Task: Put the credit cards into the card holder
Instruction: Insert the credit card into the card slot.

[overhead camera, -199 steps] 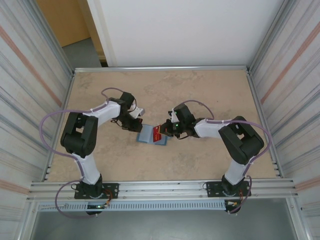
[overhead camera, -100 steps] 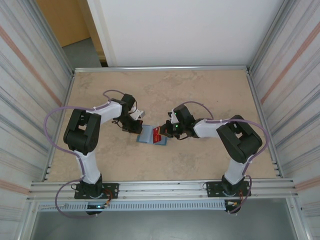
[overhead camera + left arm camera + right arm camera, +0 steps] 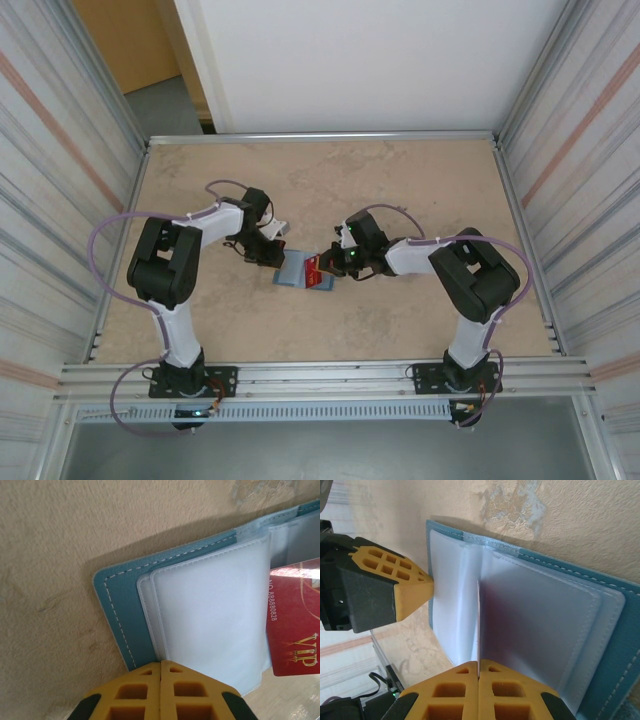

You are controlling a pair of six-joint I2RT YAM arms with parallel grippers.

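The teal-blue card holder (image 3: 291, 270) lies open on the table between both arms, its pale plastic sleeves (image 3: 210, 615) facing up. My left gripper (image 3: 279, 256) is shut on the holder's edge at the sleeves. My right gripper (image 3: 327, 265) is shut on a red credit card (image 3: 295, 625) with gold VIP lettering. In the right wrist view the card is a thin edge (image 3: 478, 620) rising from my fingertips (image 3: 478, 663) over the sleeves. The left gripper's yellow fingers (image 3: 405, 587) touch the holder's left edge.
The tan tabletop (image 3: 400, 180) is walled by metal rails and corrugated panels (image 3: 70, 190) on both sides. Both arm bases (image 3: 185, 378) sit at the near edge. Open table lies behind and in front of the holder.
The left arm's elbow swung slightly right and its gripper settled on the holder. The right gripper edged a little left with the red card. Both stayed shut.
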